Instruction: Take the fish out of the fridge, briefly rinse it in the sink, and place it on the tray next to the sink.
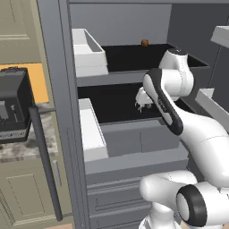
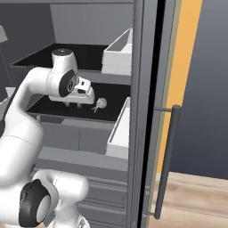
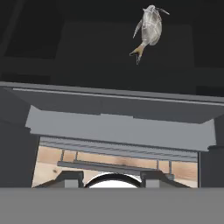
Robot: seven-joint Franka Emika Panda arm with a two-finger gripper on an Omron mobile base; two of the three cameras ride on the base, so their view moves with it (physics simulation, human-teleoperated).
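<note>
The robot's arm (image 1: 179, 120) reaches into the open fridge (image 1: 134, 134), its gripper (image 2: 73, 103) over the black middle shelf (image 2: 58, 109), open or closed unclear, so it should advance, straddle the fish (image 3: 149, 26) lying just beyond, then close.

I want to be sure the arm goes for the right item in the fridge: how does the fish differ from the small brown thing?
The fish is pale silvery-grey and oblong; the brown thing is tiny and round. The fish lies on the lower black shelf, beside the gripper; the brown thing sits on the upper shelf, well away from the gripper. The fish is clearly larger. Both rest on black shelves inside the open fridge.
</note>
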